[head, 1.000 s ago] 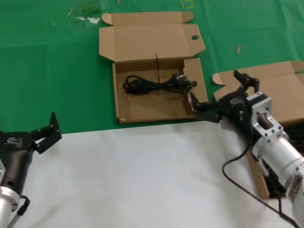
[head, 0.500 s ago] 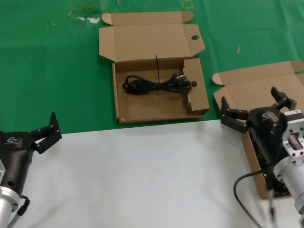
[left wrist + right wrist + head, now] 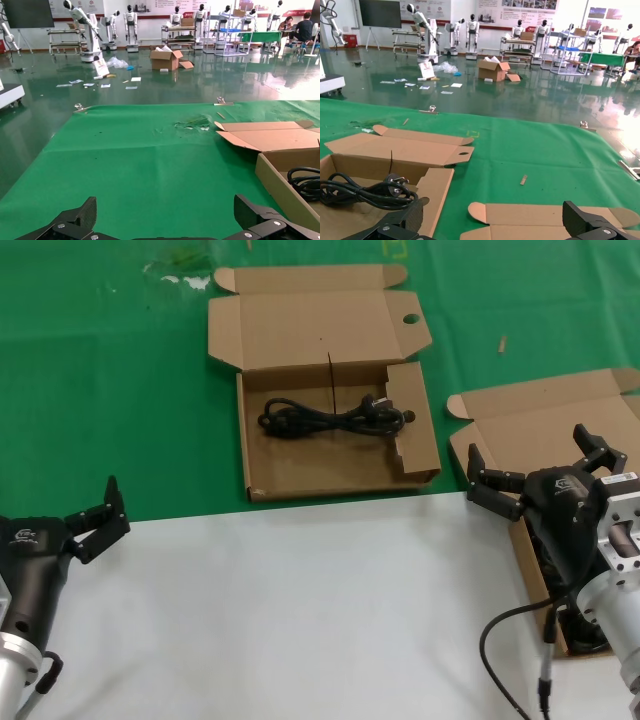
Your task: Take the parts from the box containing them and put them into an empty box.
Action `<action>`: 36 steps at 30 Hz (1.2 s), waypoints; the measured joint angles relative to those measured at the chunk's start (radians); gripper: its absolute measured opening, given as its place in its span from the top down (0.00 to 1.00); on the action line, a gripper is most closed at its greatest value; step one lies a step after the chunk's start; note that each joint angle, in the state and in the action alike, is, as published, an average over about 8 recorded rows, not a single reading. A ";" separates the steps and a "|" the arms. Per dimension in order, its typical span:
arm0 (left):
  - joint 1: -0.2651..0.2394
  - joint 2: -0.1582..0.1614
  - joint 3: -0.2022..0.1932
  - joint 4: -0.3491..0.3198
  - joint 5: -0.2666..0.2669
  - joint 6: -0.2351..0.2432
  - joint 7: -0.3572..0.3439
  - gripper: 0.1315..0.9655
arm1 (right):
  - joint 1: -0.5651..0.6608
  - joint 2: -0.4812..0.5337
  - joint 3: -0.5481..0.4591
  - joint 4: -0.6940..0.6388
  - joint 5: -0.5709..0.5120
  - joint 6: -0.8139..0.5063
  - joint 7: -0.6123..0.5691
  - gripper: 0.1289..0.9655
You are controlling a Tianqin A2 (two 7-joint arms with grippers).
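Observation:
The holed box (image 3: 300, 468) lies open at the table's middle back with one black power cord (image 3: 335, 418) inside. The plain box (image 3: 560, 405) lies open at the right. Dark cords (image 3: 583, 628) show in it, mostly hidden by my right arm. My right gripper (image 3: 525, 443) is open and empty above the plain box's left front part. My left gripper (image 3: 92, 508) is open and empty, parked at the front left. The right wrist view shows the holed box (image 3: 395, 150), its cord (image 3: 365, 192) and the plain box's lid (image 3: 545, 215) past my right gripper (image 3: 495, 207).
A white sheet (image 3: 280, 610) covers the table's front part, over green cloth (image 3: 100, 390). The left wrist view shows my left gripper (image 3: 165, 210) over green cloth, with the holed box (image 3: 280, 145) and its cord (image 3: 307, 182) off to one side.
My right gripper has moved right, from the holed box's front right corner to above the plain box. The cord stays in the holed box. My left arm has not moved.

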 joint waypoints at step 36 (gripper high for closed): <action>0.000 0.000 0.000 0.000 0.000 0.000 0.000 0.00 | 0.000 0.000 0.000 0.000 0.000 0.000 0.000 0.00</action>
